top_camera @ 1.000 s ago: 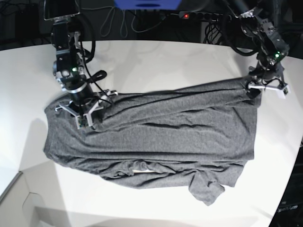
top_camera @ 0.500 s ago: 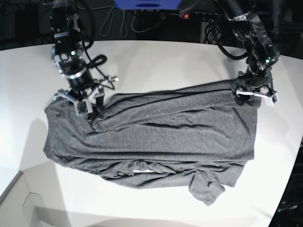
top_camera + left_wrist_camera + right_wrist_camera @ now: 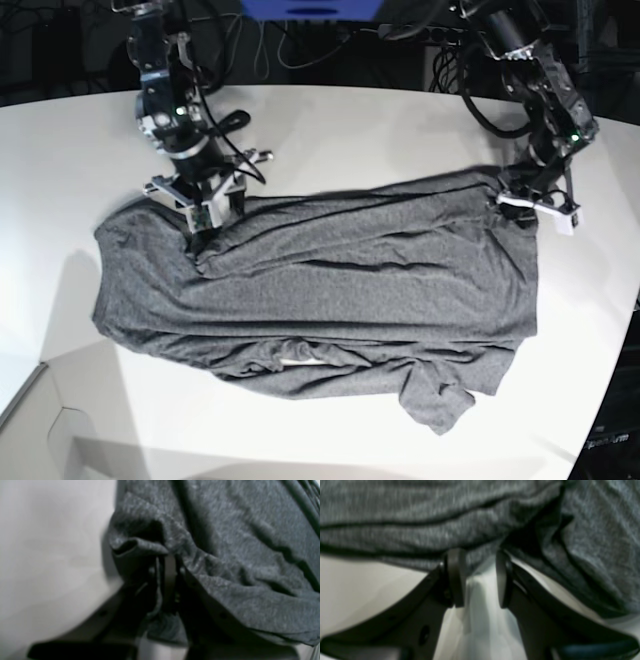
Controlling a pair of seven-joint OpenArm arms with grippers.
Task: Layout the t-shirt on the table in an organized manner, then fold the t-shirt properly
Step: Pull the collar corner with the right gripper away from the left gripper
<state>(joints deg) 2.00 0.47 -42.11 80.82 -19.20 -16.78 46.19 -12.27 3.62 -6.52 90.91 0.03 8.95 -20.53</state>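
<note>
The dark grey t-shirt (image 3: 350, 290) lies spread and wrinkled across the white table (image 3: 350, 130), one sleeve bunched at the front right. In the base view my left gripper (image 3: 530, 208) is at the shirt's far right corner. The left wrist view shows that gripper (image 3: 166, 562) shut on a rolled fold of the t-shirt (image 3: 237, 555). At the shirt's upper left edge, my right gripper (image 3: 208, 222) is held above the cloth. Up close the right gripper (image 3: 478, 562) stands open, its fingertips (image 3: 455, 577) at the hem of the t-shirt (image 3: 420, 512) with white table (image 3: 357, 585) showing between them.
Cables and a power strip (image 3: 420, 33) run along the dark strip behind the table's curved back edge. A blue object (image 3: 310, 8) sits at the top centre. A lower white ledge (image 3: 50, 425) shows at the front left corner.
My left gripper has shut on the shirt's right corner and shifted slightly left. The right gripper has moved right along the shirt's upper left edge, staying open.
</note>
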